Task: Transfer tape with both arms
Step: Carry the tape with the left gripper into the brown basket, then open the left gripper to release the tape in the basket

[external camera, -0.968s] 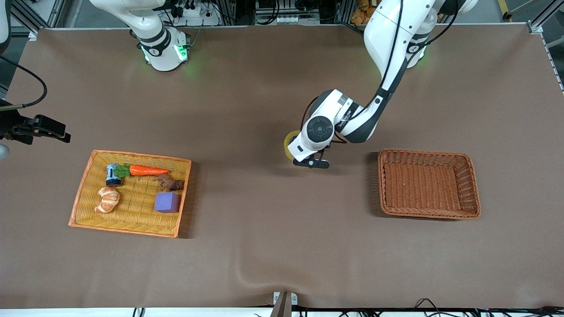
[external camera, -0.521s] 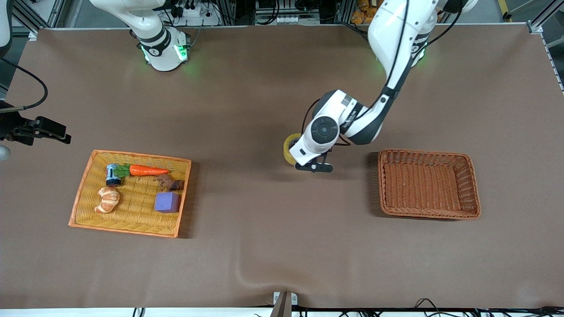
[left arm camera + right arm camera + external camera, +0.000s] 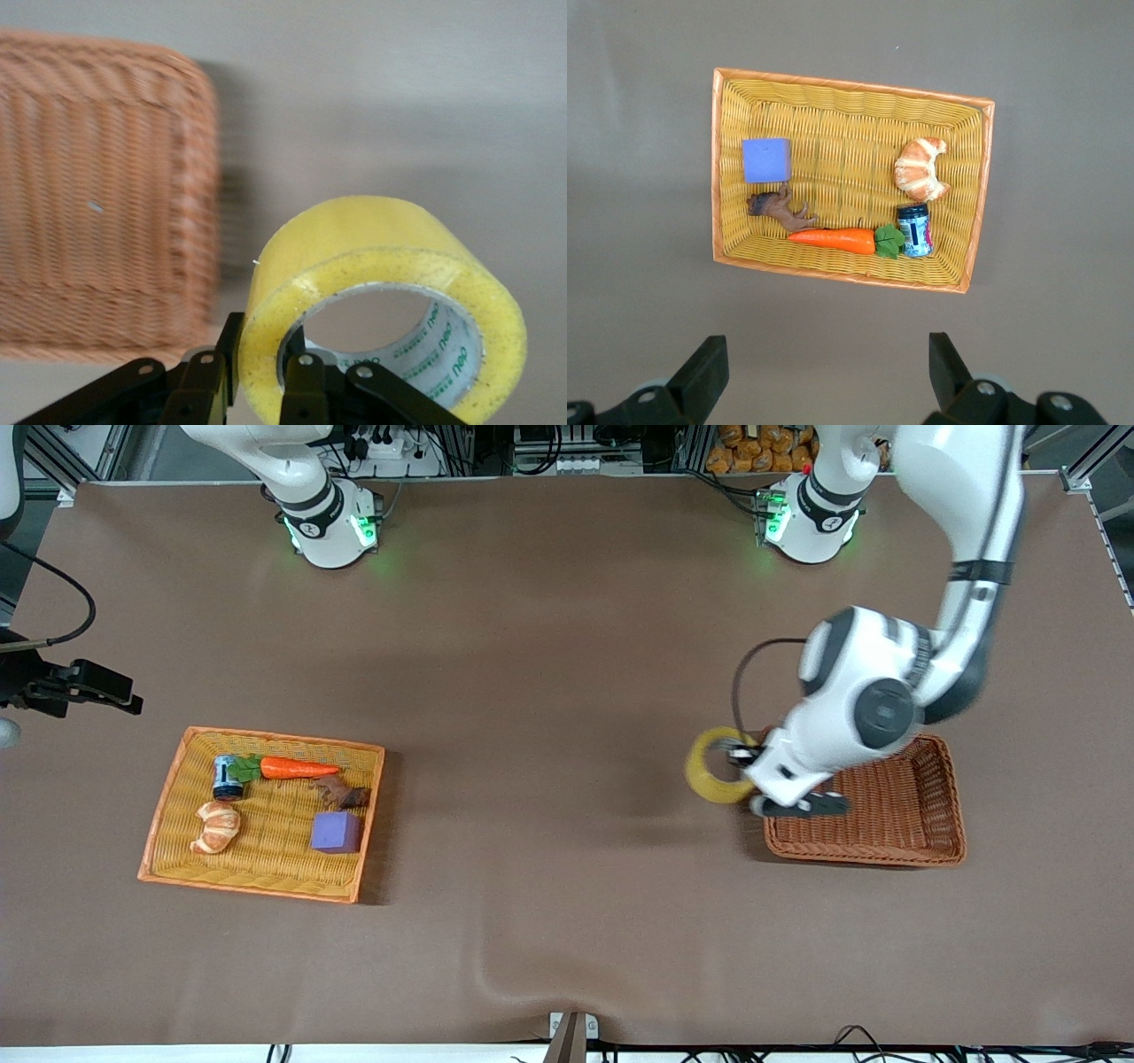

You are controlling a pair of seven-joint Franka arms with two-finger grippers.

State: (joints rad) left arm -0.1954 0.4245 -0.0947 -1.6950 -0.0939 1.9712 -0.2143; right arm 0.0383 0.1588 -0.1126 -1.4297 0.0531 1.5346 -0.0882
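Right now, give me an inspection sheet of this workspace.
Surface: brown table cover, slight ripple at the camera edge.
Job's things: tape held beside the brown basket rim.
Clutter: yellow basket with carrot, croissant, purple block, small jar, brown toy.
Grippers: left gripper shut on the tape wall; right gripper open beside the yellow basket.
Cables: black cable at left wrist.
Surroundings: equipment along the base side.

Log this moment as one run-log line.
left gripper: shut on tape, beside brown basket edge | right gripper: open, beside yellow tray
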